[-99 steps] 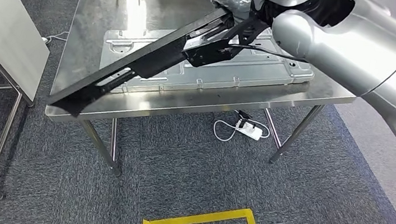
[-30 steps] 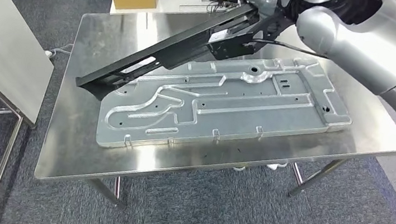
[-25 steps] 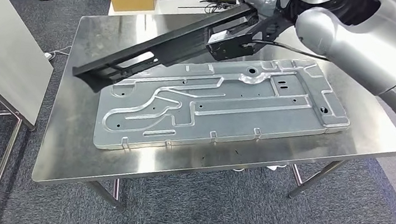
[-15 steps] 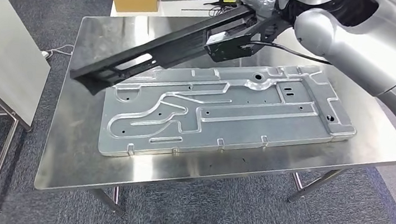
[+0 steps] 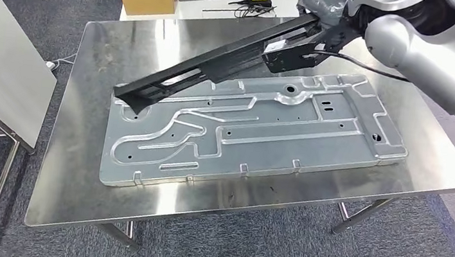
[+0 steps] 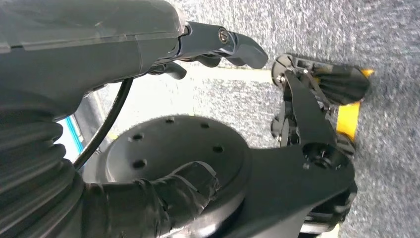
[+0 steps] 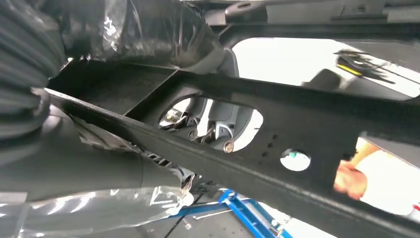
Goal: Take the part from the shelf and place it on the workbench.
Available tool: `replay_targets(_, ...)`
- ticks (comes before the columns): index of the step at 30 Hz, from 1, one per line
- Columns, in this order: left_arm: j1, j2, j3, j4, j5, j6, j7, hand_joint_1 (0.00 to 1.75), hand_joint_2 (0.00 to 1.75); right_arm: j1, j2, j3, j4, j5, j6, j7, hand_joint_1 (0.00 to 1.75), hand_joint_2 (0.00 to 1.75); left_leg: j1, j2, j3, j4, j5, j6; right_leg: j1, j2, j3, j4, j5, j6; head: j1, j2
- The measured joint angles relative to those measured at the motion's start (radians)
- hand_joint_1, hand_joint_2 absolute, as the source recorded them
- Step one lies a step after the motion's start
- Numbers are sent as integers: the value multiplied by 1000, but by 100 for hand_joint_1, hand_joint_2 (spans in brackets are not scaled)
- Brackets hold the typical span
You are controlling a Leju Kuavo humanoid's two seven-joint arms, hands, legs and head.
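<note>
Long black part (image 5: 219,63): carried slantwise above the table (image 5: 78,170), upper end clamped in the right robot hand (image 5: 320,3), lower end dipping toward the far left corner of the grey metal plate (image 5: 250,131). Contact between that lower tip and the plate: cannot be told. Grip placed at one end, probably so that the free end can be set down first and the rest lowered after. Slant follows from the single-end hold.

Right arm: reaching in from the right, elbow raised, forearm stretched forward over the far edge of the table. Right wrist view: robot hand (image 7: 99,34) wrapped around the black part (image 7: 277,144).

Left robot hand (image 6: 218,42): hanging low over carpet, fingers open, nothing held.
</note>
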Motion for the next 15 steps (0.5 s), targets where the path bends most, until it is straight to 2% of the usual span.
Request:
replay_targets(3,0,0,0,0,1,0,-1,0,175,4,0,2,0,-1,0,-1,175,175,1,1,-96,182,-64,-6,2,0,17,-4,-10,-11,0,0)
replay_targets(4,0,0,0,0,1,0,-2,0,175,6,0,4,0,-1,0,-2,175,175,1,1,-122,219,-65,-7,3,1,24,-4,-15,-12,0,0)
replay_targets(5,0,0,0,0,2,0,-2,0,175,8,0,5,0,-1,0,-2,175,175,1,1,-131,219,-45,-5,5,1,32,-4,-21,-12,0,0)
replay_targets(6,1,0,0,0,2,0,-2,0,175,9,0,6,0,-2,0,-3,175,175,-1,1,-120,177,-4,0,7,2,41,-4,-27,-12,0,0)
replay_targets(7,2,0,0,0,2,0,-3,0,175,9,0,6,-1,-2,0,-3,175,175,-3,1,-98,110,44,8,8,3,51,-5,-34,-12,0,0)
replay_targets(8,3,2,0,0,2,0,-3,0,175,8,0,6,-1,-3,0,-3,175,175,-6,1,-71,48,79,17,10,3,59,-5,-41,-10,0,0)
replay_targets(9,4,3,0,0,2,0,-3,0,175,7,-1,7,-1,-4,1,-3,175,175,-11,1,-48,-4,99,25,11,4,65,-7,-46,-7,0,0)
replay_targets(11,2,6,0,1,3,0,-3,0,175,8,-3,8,-1,-5,1,-3,175,175,-17,2,-25,-47,90,35,11,4,67,-8,-47,2,0,0)
replay_targets(13,0,5,0,1,4,0,-3,0,175,10,-5,7,-2,-6,1,-3,175,175,-15,3,-10,-71,83,39,10,3,68,-6,-47,11,0,0)
replay_targets(15,1,3,0,1,4,-1,-3,0,175,8,-9,7,-2,-7,1,-3,175,175,-9,4,9,-86,84,43,9,2,53,32,-68,18,1,0)
